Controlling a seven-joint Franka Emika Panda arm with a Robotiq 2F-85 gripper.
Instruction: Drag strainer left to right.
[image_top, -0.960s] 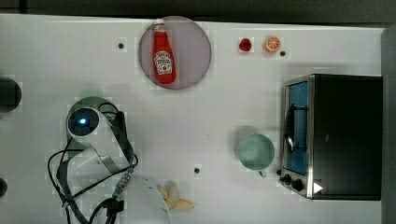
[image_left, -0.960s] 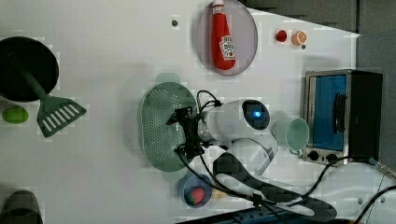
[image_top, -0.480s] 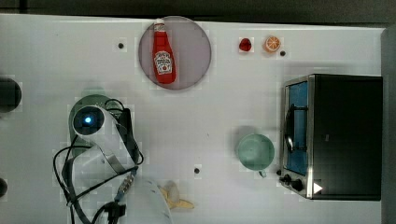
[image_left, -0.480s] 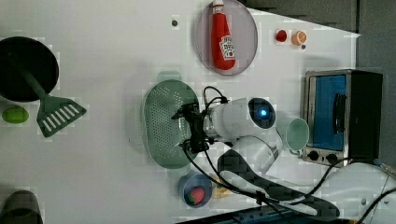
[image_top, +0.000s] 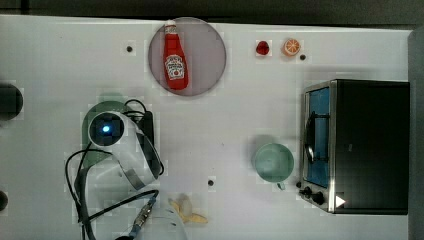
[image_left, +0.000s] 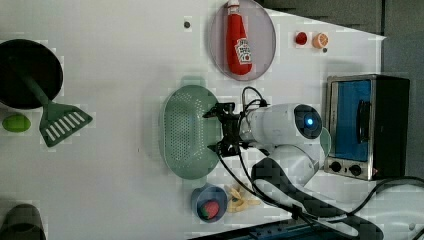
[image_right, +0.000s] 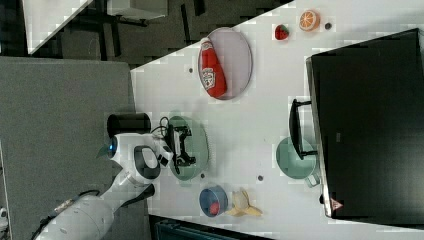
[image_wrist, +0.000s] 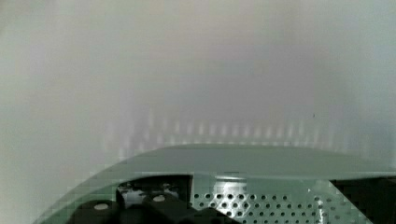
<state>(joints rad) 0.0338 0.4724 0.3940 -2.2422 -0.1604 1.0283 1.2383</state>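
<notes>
The pale mint-green strainer (image_left: 187, 132) lies left of middle in the left view, its holed inside facing up. My gripper (image_left: 220, 131) hangs over the rim on the left view's right, open, with both black fingers reaching down into the bowl. In the wrist view the strainer's rim (image_wrist: 252, 161) and holed inner wall sit between the dark fingers (image_wrist: 154, 207). In the top view my arm covers most of the strainer (image_top: 92, 117). The right view shows the gripper (image_right: 182, 145) inside the strainer (image_right: 200, 142).
A teal mug (image_top: 273, 162) stands beside the toaster oven (image_top: 355, 145) on the top view's right. A ketchup bottle (image_top: 175, 62) lies on a grey plate. A blue bowl (image_left: 209, 202) and a banana peel (image_top: 187, 210) lie near the arm's base. A black pan (image_left: 25, 72) and a green spatula (image_left: 57, 122) are on the left view's left.
The strainer and my gripper have shifted together toward the right in the top and left views. The fingers stay inside the bowl.
</notes>
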